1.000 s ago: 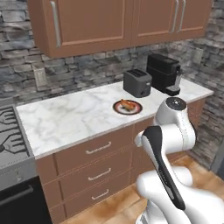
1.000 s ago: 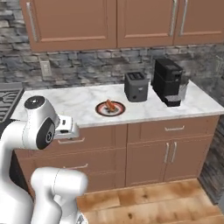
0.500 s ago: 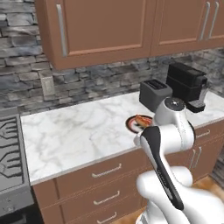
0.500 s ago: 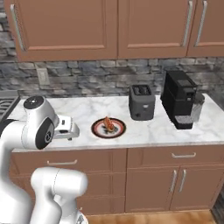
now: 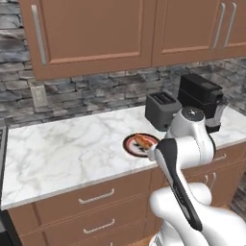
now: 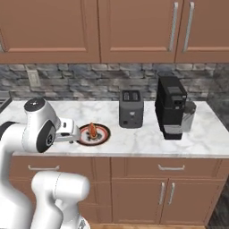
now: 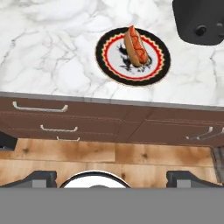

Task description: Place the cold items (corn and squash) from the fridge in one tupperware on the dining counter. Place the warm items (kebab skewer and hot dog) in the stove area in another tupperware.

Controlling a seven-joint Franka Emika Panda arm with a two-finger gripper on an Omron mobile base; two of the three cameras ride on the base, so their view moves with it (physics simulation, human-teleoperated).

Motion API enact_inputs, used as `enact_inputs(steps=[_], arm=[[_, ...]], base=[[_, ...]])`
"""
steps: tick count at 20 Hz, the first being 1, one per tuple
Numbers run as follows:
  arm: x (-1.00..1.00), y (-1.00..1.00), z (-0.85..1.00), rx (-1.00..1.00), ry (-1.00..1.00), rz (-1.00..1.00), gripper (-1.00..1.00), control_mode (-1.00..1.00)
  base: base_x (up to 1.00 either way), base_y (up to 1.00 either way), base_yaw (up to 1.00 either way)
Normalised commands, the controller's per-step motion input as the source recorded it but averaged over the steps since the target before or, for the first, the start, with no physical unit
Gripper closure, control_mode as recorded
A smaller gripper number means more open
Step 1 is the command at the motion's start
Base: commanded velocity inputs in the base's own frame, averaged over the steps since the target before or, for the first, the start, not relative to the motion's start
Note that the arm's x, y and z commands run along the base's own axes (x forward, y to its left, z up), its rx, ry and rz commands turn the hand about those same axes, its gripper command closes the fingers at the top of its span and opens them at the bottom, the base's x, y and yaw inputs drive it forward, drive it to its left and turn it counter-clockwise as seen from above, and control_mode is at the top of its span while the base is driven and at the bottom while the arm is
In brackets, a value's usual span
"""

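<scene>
Now | gripper: jaws spread wide, holding nothing, above the floor before the drawers | hot dog: on round plate, marbled counter, beside toaster

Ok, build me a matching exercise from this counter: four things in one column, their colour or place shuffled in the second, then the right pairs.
Things:
1. hot dog
2. toaster
3. coffee machine
4. gripper

Descriptions:
A. tall black box, furthest right on the marbled top
B. open, held back from the counter above the wood floor
C. lying on a round plate with a red and black rim
D. dark grey block between plate and tall machine

Pairs: 1-C, 2-D, 3-A, 4-B
</scene>
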Motion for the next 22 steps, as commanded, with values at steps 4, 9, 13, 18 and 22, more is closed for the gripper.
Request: enact_inputs(steps=[4, 9, 13, 18, 22], arm=[[0.00, 0.00, 0.00, 0.00, 0.00, 0.00, -1.00, 1.00], [0.00, 0.00, 0.00, 0.00, 0.00, 0.00, -1.00, 1.00], [0.00, 0.00, 0.00, 0.00, 0.00, 0.00, -1.00, 1.00], [0.00, 0.00, 0.00, 0.00, 0.00, 0.00, -1.00, 1.00], [0.16, -0.24, -0.08, 0.00, 0.00, 0.06, -1.00, -1.00]], base=[[0.51, -0.05, 0.20], [0.49, -0.09, 0.23], [0.43, -0.13, 0.26], [0.37, -0.11, 0.26], [0.07, -0.05, 0.06]])
